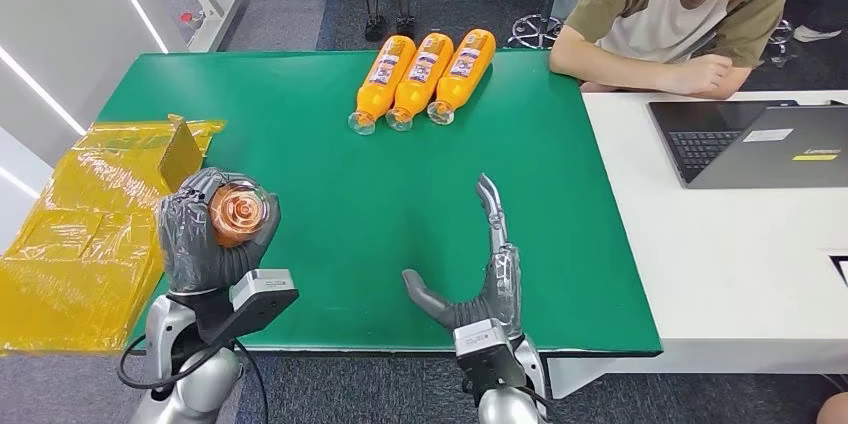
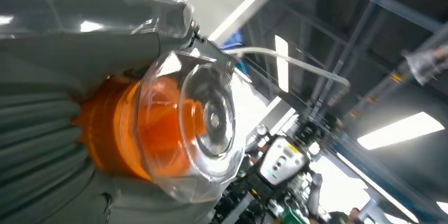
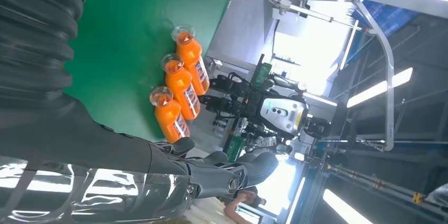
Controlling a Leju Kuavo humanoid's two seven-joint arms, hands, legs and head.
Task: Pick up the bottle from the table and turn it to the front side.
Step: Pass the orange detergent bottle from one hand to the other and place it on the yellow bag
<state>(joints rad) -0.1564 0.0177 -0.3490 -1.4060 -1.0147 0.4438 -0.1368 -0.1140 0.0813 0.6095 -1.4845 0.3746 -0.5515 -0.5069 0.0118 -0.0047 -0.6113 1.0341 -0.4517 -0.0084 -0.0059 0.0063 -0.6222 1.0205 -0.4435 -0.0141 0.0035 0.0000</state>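
At lower left my left hand (image 1: 212, 234) fingers grasp an orange bottle (image 1: 238, 214), clear cap toward me, above the green bench (image 1: 340, 194) edge, while lower centre my right hand (image 1: 482, 279) fingers lie spread, released.

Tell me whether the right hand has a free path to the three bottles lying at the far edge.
Probably yes: the right hand is open, with bare green table between it and the three bottles.
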